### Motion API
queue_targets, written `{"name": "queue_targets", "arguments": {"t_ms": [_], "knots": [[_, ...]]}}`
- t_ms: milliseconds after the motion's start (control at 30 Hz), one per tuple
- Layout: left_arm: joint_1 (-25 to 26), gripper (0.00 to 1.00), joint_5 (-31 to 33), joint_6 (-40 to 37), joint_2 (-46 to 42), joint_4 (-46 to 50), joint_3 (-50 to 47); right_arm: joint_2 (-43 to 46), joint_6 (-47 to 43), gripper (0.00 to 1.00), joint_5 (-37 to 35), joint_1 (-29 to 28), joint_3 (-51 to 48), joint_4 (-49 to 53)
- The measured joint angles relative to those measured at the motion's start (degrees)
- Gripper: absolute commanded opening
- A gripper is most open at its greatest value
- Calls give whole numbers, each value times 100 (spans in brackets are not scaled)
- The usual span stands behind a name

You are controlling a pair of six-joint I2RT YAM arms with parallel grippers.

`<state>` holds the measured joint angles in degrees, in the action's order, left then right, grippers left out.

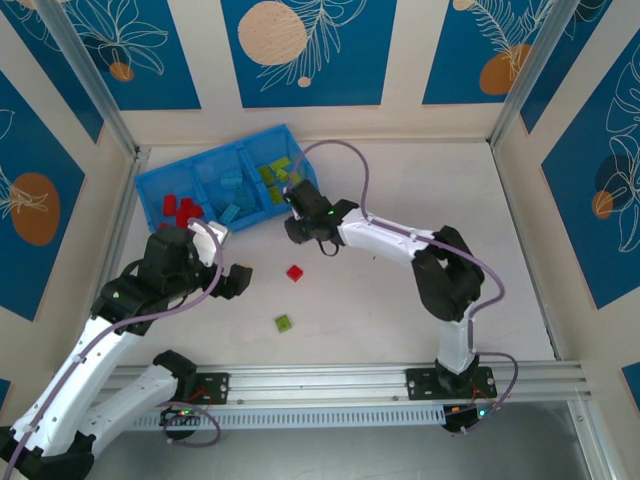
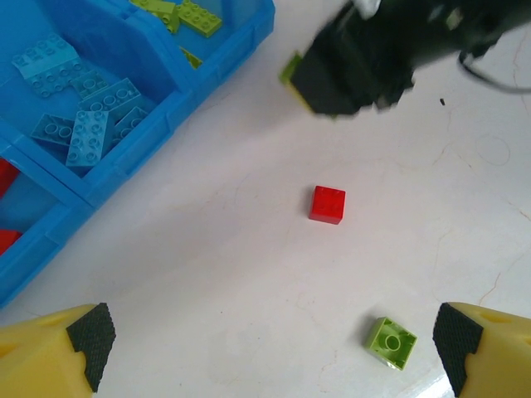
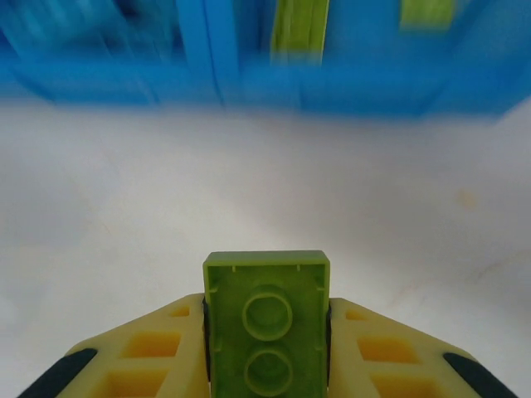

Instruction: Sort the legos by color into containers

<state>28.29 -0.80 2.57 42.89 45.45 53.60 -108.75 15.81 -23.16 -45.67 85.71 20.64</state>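
The blue bin (image 1: 214, 153) stands at the back left; its containers hold red legos (image 1: 180, 209), light blue legos (image 1: 232, 194) and yellow-green legos (image 1: 272, 175). On the table lie a loose red lego (image 1: 294, 272) (image 2: 327, 204) and a loose green lego (image 1: 284, 322) (image 2: 390, 342). My right gripper (image 1: 298, 218) (image 3: 265, 313) is shut on a yellow-green lego (image 3: 265, 286), underside up, just in front of the bin's blurred front wall (image 3: 249, 83). My left gripper (image 1: 228, 262) (image 2: 270, 348) hangs open above the table, with the red lego ahead of it and the green one near its right finger (image 2: 477, 344).
The right arm's black wrist (image 2: 357, 58) hangs at the bin's near right corner (image 2: 249, 33). Metal frame posts and patterned walls enclose the table on three sides. The arm bases sit on a rail (image 1: 330, 380) along the near edge.
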Motion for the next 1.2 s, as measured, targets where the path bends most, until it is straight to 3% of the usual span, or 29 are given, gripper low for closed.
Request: {"name": "queue_targets", "arguments": {"t_ms": [133,333,367,467,567,667,733,833,1000,1200], "knots": [[-4,100,7,2,-4,0,0,-210,-179,30,-205,90,793,-400],[-2,100,-28,179,-44,0,0,-1921,-352,33,-328,420,3121,-476],[-4,100,-61,260,-48,-2,0,-2247,-367,38,-330,481,3539,-382],[-2,100,-293,560,-92,-92,-46,-3112,-385,66,-323,616,4752,109],[-2,100,-560,927,-345,-433,-372,-3689,-507,71,-299,708,5779,656],[2,100,-680,1294,-496,-662,-721,-3707,-649,71,-330,688,6072,1071],[26,100,-715,1469,-417,-782,-839,-3469,-686,71,-352,610,5914,1250],[133,100,-708,1602,-57,-927,-903,-2485,-671,74,-332,422,4719,1368],[588,100,-581,1620,787,-1174,-907,98,-295,80,44,153,1810,1185],[1145,100,-227,1443,1974,-1543,-852,3021,350,86,688,214,-1019,839]]}}
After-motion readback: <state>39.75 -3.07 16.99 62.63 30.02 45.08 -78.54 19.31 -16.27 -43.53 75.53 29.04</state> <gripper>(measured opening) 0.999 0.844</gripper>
